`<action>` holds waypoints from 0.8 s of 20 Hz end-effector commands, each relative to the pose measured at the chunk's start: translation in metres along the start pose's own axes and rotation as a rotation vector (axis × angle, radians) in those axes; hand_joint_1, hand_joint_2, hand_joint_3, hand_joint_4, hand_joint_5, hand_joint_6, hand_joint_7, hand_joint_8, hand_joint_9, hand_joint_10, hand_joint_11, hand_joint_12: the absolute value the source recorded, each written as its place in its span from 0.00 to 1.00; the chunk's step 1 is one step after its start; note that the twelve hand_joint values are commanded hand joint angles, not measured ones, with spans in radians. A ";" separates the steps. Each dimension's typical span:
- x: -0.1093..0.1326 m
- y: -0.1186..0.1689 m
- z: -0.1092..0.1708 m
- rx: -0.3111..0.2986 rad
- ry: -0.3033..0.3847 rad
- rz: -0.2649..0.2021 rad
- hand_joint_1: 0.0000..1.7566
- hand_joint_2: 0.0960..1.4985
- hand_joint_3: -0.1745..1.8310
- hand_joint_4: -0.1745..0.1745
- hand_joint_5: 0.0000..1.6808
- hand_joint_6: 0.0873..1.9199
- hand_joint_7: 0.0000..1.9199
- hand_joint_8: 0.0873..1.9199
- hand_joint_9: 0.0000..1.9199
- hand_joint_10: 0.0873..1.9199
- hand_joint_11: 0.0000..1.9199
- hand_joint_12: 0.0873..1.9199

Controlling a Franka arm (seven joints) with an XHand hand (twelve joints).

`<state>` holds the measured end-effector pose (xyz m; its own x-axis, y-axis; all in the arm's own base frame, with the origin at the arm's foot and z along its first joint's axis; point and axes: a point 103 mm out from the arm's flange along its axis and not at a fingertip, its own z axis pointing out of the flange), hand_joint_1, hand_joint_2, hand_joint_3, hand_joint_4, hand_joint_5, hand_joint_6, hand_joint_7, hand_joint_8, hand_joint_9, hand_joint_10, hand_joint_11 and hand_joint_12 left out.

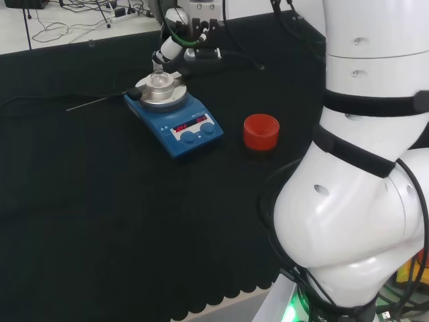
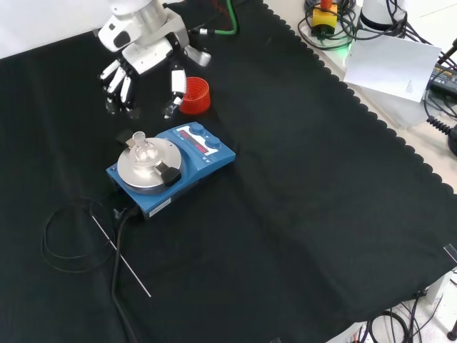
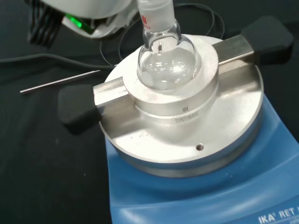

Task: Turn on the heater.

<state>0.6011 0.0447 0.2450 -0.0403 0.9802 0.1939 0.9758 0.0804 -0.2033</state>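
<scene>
The heater is a blue hotplate with a round metal block on top. Its front panel shows red lit digits and two blue knobs. A small clear round flask sits in the block, which has a black handle on each side. My hand hangs open above the cloth just beyond the heater, fingers spread and pointing down, touching nothing. In the head view the hand is behind the flask.
A red ribbed ring stands on the cloth by the thumb, to the right of the heater in the head view. A thin metal rod and black cables lie on the heater's other side.
</scene>
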 end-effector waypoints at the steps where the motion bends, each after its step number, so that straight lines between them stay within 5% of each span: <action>1: 0.004 -0.036 -0.015 -0.047 -0.005 0.022 0.48 0.37 0.39 0.41 0.44 0.36 0.16 0.32 0.29 0.30 0.06 0.73; 10: 0.009 -0.093 -0.002 -0.019 -0.022 0.053 0.49 0.38 0.39 0.41 0.42 0.36 0.22 0.33 0.31 0.31 0.09 0.72; 16: 0.014 -0.120 0.034 0.061 -0.061 0.068 0.53 0.38 0.44 0.39 0.41 0.36 0.46 0.37 0.53 0.28 0.26 0.67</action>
<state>0.5031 0.0459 0.2532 0.0060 0.9874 0.1580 0.9718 0.0315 -0.2338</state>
